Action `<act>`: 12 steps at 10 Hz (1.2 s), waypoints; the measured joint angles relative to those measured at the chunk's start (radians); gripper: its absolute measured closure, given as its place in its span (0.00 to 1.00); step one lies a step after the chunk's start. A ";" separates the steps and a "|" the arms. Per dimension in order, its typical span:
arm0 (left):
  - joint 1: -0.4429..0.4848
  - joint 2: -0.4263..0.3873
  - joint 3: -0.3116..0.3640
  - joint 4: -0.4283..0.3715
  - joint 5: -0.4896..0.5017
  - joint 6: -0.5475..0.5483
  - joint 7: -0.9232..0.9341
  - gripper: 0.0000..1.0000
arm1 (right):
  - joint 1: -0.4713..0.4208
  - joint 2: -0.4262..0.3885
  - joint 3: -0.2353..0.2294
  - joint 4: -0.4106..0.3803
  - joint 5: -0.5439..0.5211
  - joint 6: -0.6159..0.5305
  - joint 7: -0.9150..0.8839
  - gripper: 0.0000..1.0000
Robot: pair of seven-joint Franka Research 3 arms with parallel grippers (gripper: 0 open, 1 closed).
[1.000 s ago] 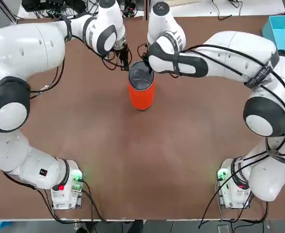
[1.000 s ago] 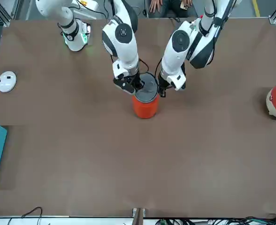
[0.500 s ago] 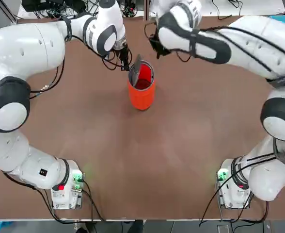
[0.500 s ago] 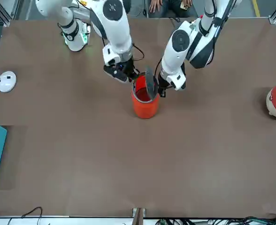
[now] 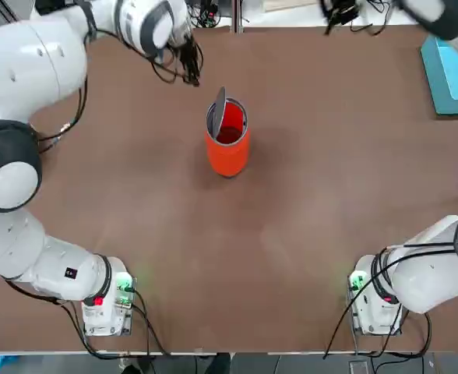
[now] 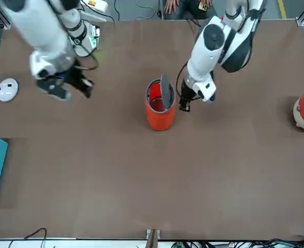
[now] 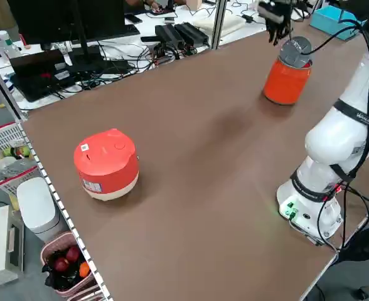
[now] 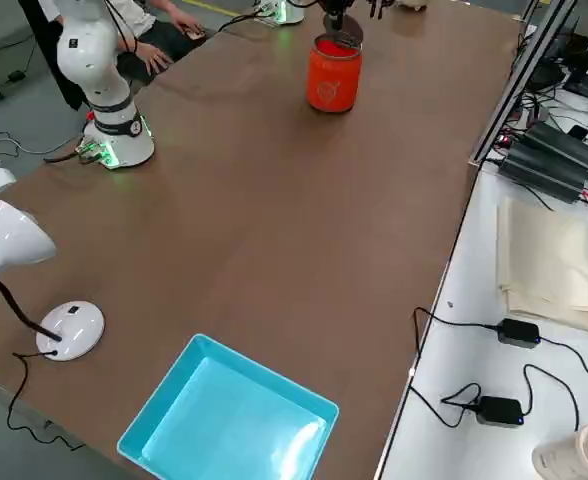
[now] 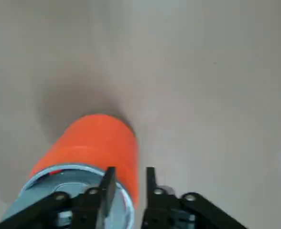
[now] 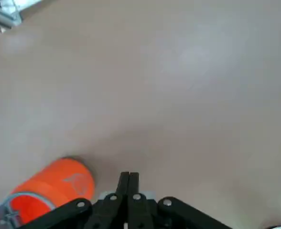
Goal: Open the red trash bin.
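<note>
Your small orange-red cylindrical trash bin [image 5: 227, 146] stands mid-counter, grey swing lid [image 5: 219, 109] tipped upright, so opening looks done; left gripper [image 9: 127, 183], slightly parted and empty, sits at its 10 o'clock, right gripper [image 10: 129, 183], closed and empty, far at 2 o'clock: just retract.

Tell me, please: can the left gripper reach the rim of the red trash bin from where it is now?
Probably yes. The left gripper hangs just beside the red trash bin, nothing lies between them, and the lid stands tipped up edgewise, leaving the rim exposed.
</note>
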 joint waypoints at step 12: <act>0.453 -0.077 0.112 0.260 0.049 -0.370 1.530 0.00 | -0.415 -0.053 -0.061 0.040 -0.044 -0.112 -0.770 0.01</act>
